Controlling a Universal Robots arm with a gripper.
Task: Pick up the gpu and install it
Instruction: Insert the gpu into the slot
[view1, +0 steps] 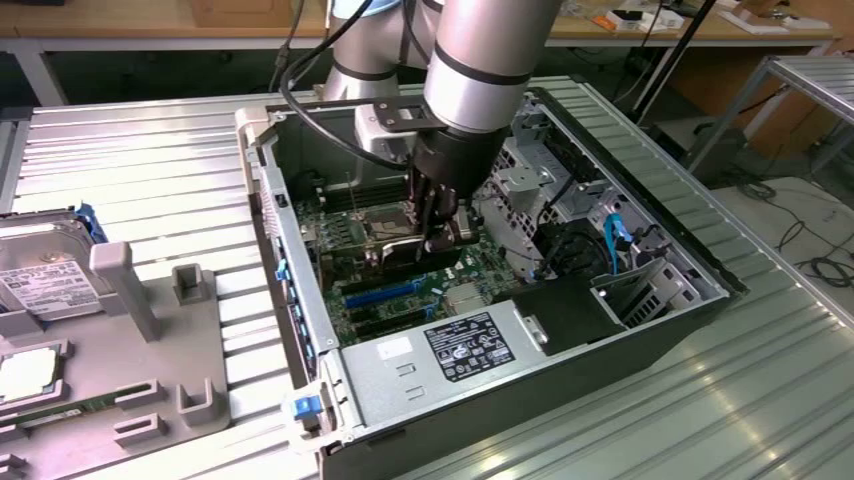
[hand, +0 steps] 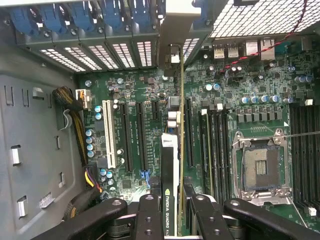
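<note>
Here the hand (view1: 430, 243) is lowered deep inside the open computer case (view1: 627, 330), which lies on its side on the ribbed metal desk (view1: 134, 170). Its black fingers (hand: 150, 215) are partly closed and clamped on the gpu (hand: 170, 185), which they hold edge-on between them. In the wrist view the card runs away from the fingers as a thin vertical strip, its black top edge carrying white NVIDIA Quadro lettering, and its far end reaches the silver bracket (hand: 175, 30) seated among the blue-clipped rear slot covers (hand: 80, 20) of the case. The card stands upright over the green motherboard (hand: 240, 100), in line with one of the long black expansion slots (hand: 141, 135) and just beside the white slot's (hand: 107, 132) neighbours; whether its edge connector is fully pressed into the slot cannot be told. The bare CPU socket (hand: 260, 167) sits to one side of the card, with empty memory slots (hand: 302, 150) beyond it. In the exterior view the arm (view1: 487, 60) comes down from above, and the card shows as a pale strip (view1: 400, 235) between the fingers, above the blue slots (view1: 380, 292). On the exterior view's left, well apart from the case, a grey holder tray (view1: 147, 330) carries a hard drive (view1: 47, 270) and a memory stick (view1: 67, 410).
</note>
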